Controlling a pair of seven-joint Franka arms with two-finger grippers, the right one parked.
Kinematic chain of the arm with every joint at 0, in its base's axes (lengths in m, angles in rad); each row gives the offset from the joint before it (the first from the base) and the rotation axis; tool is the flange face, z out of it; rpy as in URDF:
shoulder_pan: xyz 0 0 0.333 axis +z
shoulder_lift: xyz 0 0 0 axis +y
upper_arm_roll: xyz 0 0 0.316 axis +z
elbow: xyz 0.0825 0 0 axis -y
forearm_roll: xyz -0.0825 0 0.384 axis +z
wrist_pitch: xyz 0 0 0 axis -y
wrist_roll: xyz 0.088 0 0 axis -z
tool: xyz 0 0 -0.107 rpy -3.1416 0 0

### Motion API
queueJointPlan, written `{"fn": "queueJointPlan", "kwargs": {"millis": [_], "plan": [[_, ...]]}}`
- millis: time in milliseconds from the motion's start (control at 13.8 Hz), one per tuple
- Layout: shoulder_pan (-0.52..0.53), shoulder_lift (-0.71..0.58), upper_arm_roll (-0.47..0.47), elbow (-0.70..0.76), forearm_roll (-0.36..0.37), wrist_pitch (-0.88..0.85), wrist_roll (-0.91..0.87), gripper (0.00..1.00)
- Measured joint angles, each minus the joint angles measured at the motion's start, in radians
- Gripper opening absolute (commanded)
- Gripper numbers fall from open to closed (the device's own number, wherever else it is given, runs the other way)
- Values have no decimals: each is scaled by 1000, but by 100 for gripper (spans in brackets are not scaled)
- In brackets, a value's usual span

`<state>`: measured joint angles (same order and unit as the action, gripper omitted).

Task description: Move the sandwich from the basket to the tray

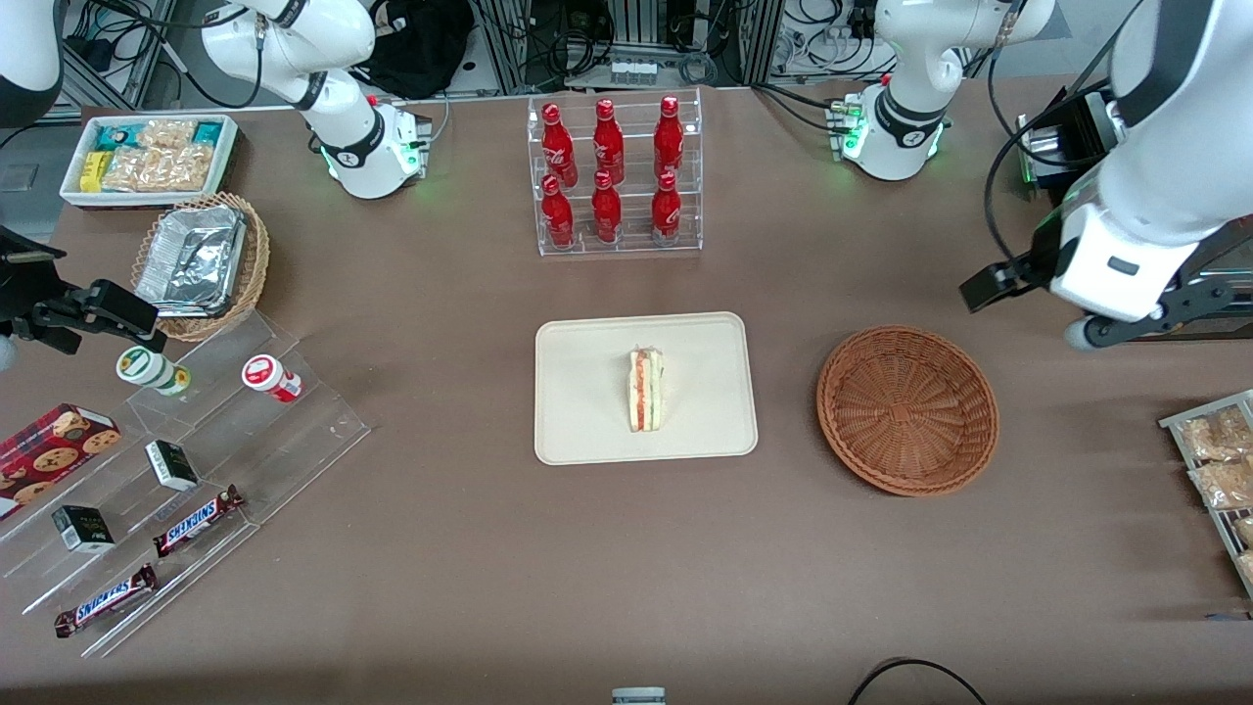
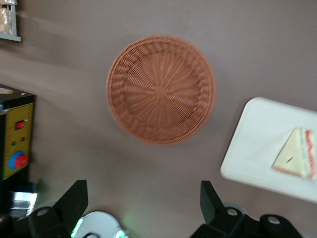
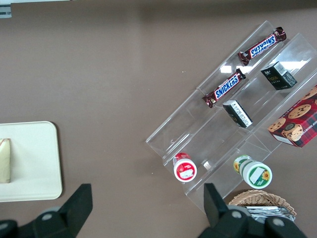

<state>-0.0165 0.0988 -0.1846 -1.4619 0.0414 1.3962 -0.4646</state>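
On the brown tabletop (image 1: 470,548), the triangular white-bread sandwich (image 1: 645,390) with red and green filling lies on the flat cream rectangular tray (image 1: 587,411). Beside it, toward the working arm's end, sits the round reddish-brown wicker basket (image 1: 907,409), shown bare inside by the wrist view. Farther from the camera, the end effector (image 2: 143,208) hangs raised, fingers (image 2: 74,201) spread wide, gripping nothing.

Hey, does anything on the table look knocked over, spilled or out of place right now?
Nothing stands out. The sandwich sits on its edge near the middle of the tray, the basket beside it is upright and empty, and the open end effector hangs raised beyond the basket, holding nothing.
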Motion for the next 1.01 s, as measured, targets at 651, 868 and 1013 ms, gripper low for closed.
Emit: {"fn": "queueJointPlan", "kwargs": {"millis": [651, 868, 1013], "plan": [[73, -90, 36, -95, -1, -30, 325, 100], [73, -117, 65, -98, -2, -35, 372, 100], [72, -129, 64, -99, -6, -34, 373, 100]]}}
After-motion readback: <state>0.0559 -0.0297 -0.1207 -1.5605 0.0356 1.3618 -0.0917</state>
